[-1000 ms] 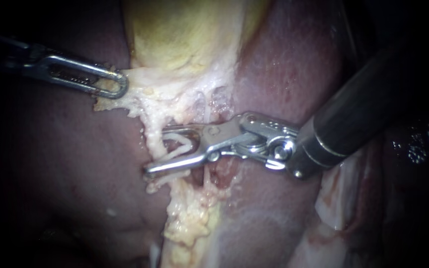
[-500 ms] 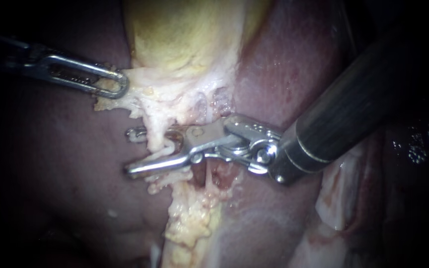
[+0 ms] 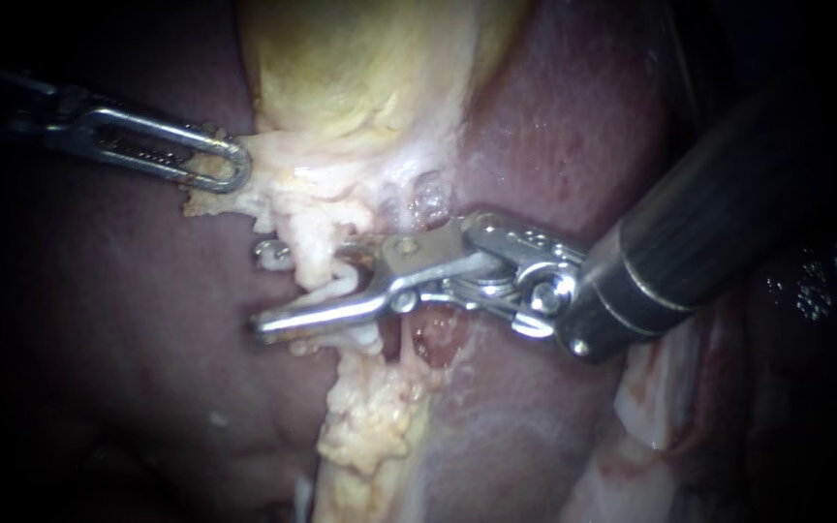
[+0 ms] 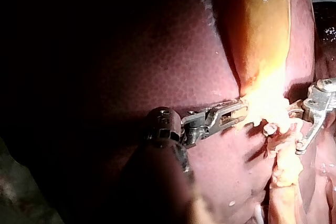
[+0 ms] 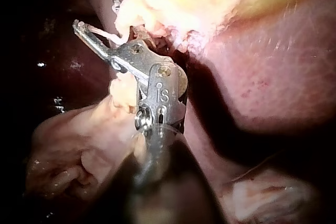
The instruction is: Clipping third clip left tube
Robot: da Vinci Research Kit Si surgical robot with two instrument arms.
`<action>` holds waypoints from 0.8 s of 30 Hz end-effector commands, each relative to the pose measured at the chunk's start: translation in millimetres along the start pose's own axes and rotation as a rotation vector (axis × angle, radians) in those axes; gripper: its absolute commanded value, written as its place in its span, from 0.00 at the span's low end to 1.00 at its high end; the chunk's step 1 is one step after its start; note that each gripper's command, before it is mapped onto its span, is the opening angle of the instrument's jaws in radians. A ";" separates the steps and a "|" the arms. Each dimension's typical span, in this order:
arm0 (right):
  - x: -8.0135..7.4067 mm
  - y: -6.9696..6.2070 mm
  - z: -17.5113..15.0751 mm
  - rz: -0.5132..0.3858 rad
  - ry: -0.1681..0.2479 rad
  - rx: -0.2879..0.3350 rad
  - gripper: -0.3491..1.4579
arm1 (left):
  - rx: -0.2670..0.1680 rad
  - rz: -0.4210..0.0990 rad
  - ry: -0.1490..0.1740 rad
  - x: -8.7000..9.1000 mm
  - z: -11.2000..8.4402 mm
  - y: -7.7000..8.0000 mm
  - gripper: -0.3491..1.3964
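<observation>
Nearest the endoscope, the right instrument (image 3: pixel 263 291) comes in from the right on a thick dark shaft, its wrist bent so the 2 jaws lie almost level across the field. They stand apart, 1 jaw above and 1 below the left tube (image 3: pixel 314 260), and their tips reach past the tube's far side. A gap shows between them, and I cannot see both pressing on the tube, so I take them as not yet closed.

The tube runs down from the gallbladder's lower end as a pale, fat-coated strand. It looks soft, light and slippery, thin enough to tear or slide out if pulled sideways. The sound place to take it is square across its bare stretch, well inside the jaws and not at their tips, clear of the crumbly fat below.

Further off, the left instrument (image 3: pixel 234 167) reaches in from the upper left, its wrist bent from the shaft. Its slotted jaws are clamped on the pale tissue (image 3: pixel 273 160) at the gallbladder's lower edge, and the tissue looks drawn taut towards the left.

Beyond lie the yellow gallbladder (image 3: pixel 341 68) and the dark red liver (image 3: pixel 554 126).
</observation>
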 end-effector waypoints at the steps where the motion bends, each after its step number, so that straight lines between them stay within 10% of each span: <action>1: 0.3 -0.3 0.0 0.001 0.000 0.002 0.46 | -0.001 0.000 0.000 0.0 0.0 0.0 0.00; 24: 0.4 -0.8 -0.4 0.079 0.001 0.006 0.17 | -0.001 0.000 0.000 0.0 0.0 0.0 0.00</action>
